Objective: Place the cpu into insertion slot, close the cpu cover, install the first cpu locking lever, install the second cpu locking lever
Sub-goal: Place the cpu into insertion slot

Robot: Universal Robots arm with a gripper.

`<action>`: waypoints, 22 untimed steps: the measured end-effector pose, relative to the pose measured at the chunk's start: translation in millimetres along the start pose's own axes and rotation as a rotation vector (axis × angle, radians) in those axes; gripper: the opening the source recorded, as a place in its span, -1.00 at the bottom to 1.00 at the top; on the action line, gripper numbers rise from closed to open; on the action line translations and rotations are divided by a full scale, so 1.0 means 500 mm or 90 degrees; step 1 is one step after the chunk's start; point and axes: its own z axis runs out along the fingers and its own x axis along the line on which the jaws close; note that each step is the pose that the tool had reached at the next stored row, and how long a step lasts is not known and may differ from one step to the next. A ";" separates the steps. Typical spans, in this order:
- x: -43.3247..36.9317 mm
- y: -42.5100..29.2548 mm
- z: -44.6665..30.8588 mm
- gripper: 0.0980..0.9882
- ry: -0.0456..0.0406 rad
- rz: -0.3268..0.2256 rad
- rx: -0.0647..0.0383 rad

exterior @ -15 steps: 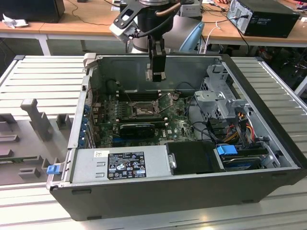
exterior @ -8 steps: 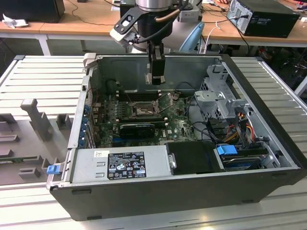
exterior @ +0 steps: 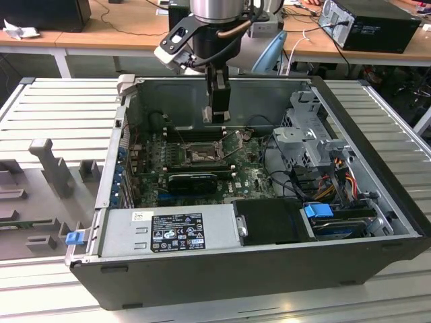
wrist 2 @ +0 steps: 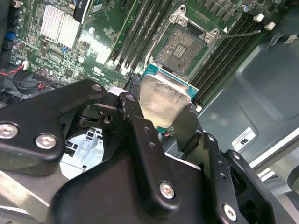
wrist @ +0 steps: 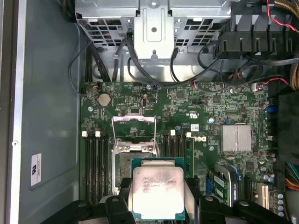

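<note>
The end effector, we find, grips the cpu by opposite edges, underside presumably kept free for seating, above the motherboard near the insertion slot, whose cpu cover stands raised.

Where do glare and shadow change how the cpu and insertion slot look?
Second wrist view: glare whitens the face of the cpu held by the end effector. First wrist view: the cpu face is lit more evenly. Exterior view: the insertion slot sits in dimmer shade.
</note>
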 end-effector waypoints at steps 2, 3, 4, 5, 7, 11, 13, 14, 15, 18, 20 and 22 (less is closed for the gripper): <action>0.000 -0.002 0.008 -0.03 0.0000 0.000 0.000; 0.000 -0.003 0.010 -0.03 0.0000 0.000 0.000; 0.000 -0.004 0.014 -0.03 0.0000 0.000 0.000; 0.000 -0.007 0.019 -0.03 -0.0001 0.000 0.000; 0.000 -0.010 0.027 -0.03 0.0000 0.000 0.000; 0.000 -0.014 0.047 -0.03 -0.0019 0.026 0.000; 0.000 -0.014 0.051 -0.03 -0.0021 0.027 0.000; 0.000 -0.015 0.053 -0.03 -0.0020 0.027 0.000; 0.000 -0.015 0.055 -0.03 -0.0020 0.027 0.000; -0.001 -0.019 0.069 -0.03 -0.0020 0.027 0.000; -0.001 -0.020 0.078 -0.03 -0.0021 0.027 0.000; -0.001 -0.023 0.086 -0.03 -0.0016 0.022 0.000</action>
